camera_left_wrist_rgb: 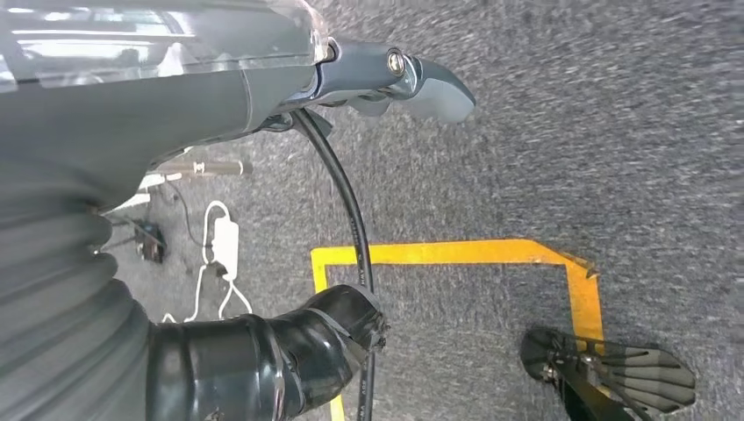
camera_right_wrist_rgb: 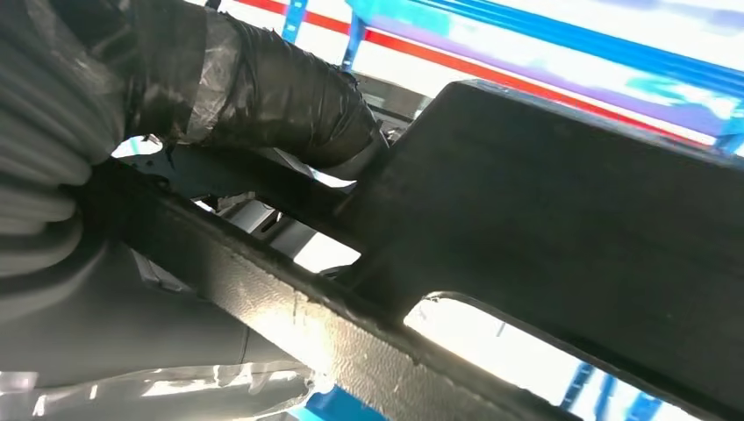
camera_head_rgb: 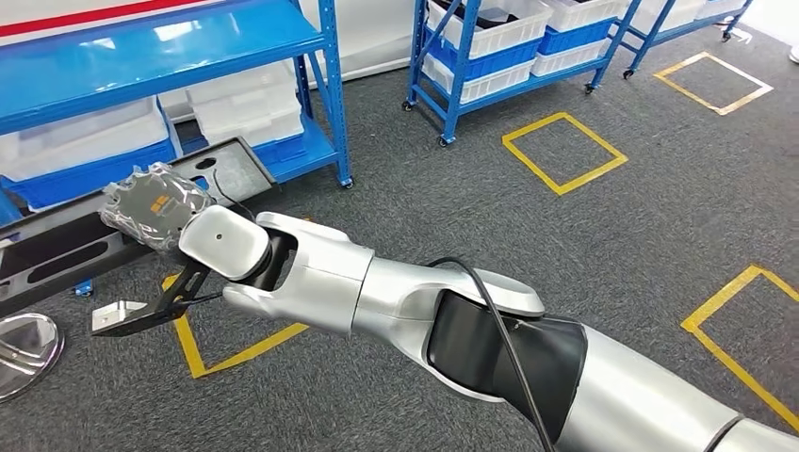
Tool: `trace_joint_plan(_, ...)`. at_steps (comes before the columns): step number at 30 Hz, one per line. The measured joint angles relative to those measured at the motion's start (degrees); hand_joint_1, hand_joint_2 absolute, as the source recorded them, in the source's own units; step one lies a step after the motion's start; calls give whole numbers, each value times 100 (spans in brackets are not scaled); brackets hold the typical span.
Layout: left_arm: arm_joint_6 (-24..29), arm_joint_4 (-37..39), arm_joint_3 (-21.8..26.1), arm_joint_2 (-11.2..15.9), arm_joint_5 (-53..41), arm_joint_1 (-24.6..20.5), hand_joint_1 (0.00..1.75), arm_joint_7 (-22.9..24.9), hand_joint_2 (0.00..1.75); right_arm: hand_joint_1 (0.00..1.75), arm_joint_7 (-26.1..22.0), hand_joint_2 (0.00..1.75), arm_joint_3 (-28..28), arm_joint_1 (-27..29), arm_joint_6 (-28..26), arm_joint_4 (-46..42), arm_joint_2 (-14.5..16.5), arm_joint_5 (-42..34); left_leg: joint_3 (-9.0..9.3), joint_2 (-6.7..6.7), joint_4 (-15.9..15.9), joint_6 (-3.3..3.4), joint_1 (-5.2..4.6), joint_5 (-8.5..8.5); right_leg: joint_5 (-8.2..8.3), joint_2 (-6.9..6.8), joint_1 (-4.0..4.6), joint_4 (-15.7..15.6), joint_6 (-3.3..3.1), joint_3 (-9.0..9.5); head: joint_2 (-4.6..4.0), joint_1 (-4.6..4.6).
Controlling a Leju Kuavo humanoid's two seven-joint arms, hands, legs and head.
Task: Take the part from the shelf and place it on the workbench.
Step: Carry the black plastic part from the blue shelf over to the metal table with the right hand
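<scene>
The part (camera_head_rgb: 57, 250) is a long, flat black panel with slotted openings, and it runs from the left edge toward the blue shelf (camera_head_rgb: 325, 94). My right arm reaches across to the left. Its hand (camera_head_rgb: 155, 209), under a clear cover, grips the panel near its right end. In the right wrist view the black panel (camera_right_wrist_rgb: 561, 219) lies close to the camera, with dark taped fingers (camera_right_wrist_rgb: 263, 96) curled over its edge. My left hand (camera_left_wrist_rgb: 386, 79) hangs over the grey carpet, its thumb and fingers apart, holding nothing.
White bins (camera_head_rgb: 250, 108) sit on the blue shelf's lower levels. A second blue rack (camera_head_rgb: 490, 56) with white and blue bins stands at the back. Yellow tape squares (camera_head_rgb: 563, 151) mark the carpet. A shiny metal disc (camera_head_rgb: 24, 350) lies at lower left. White cables (camera_left_wrist_rgb: 224, 250) lie on the floor.
</scene>
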Motion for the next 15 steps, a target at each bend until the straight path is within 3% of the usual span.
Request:
trace_joint_plan(2, -2, -2, 1, 0, 4, 5, 0, 1, 175, 175, -1, 175, 0, -25, -3, -7, 16, 13, 16, 104, -3, -81, -28, -4, 90, -200, 62, -423, -57, 194, 1, -2)
trace_joint_plan(4, -3, -3, -1, 0, 7, -1, 0, 3, 175, 175, -1, 175, -1, -37, -3, -11, 27, 22, 47, 233, -34, -165, -38, 2, 96, -112, 104, -472, -146, 167, 1, -4)
trace_joint_plan(5, -3, -4, -2, 2, 8, -11, 0, 5, 175, 175, 0, 175, -1, -39, -3, -13, 25, 25, 63, 220, -32, -202, -26, -21, 118, -40, 98, -501, -192, 169, 1, -4)
trace_joint_plan(7, -9, -5, -1, 2, 8, -18, 0, 7, 175, 175, 1, 175, -2, -51, -3, -18, 35, 29, -11, -51, 189, -232, 4, -226, 175, 101, 79, -570, -297, 184, 1, -5)
trace_joint_plan(9, -14, -9, 1, 2, 7, 8, 0, 11, 175, 175, 2, 175, -2, -57, -2, -20, 67, 34, -305, -381, 856, -211, -4, -614, 208, 254, 92, -593, -373, 173, 1, -6)
trace_joint_plan(11, -15, -17, 1, 8, 1, 22, 0, 15, 175, 175, 2, 175, -1, -41, -1, -20, 90, 37, -603, -469, 1494, -188, -34, -831, 217, 425, 134, -585, -402, 161, 1, -5)
trace_joint_plan(12, -15, -20, 1, 11, -4, 18, 0, 14, 175, 175, 2, 175, -1, -31, -1, -20, 92, 38, -634, -479, 1547, -175, -46, -773, 219, 513, 150, -573, -406, 160, 0, -4)
trace_joint_plan(13, -16, -21, 1, 13, -13, 14, 0, 12, 175, 175, 2, 175, 0, -26, -1, -20, 95, 40, -560, -495, 1376, -158, -52, -614, 217, 599, 159, -554, -405, 160, 0, -5)
trace_joint_plan(15, -15, -22, 1, 15, -42, 9, 0, 7, 175, 175, 8, 175, 0, -27, -1, -20, 111, 43, -243, -671, 671, -122, -50, -239, 198, 762, 167, -494, -393, 145, 0, -5)
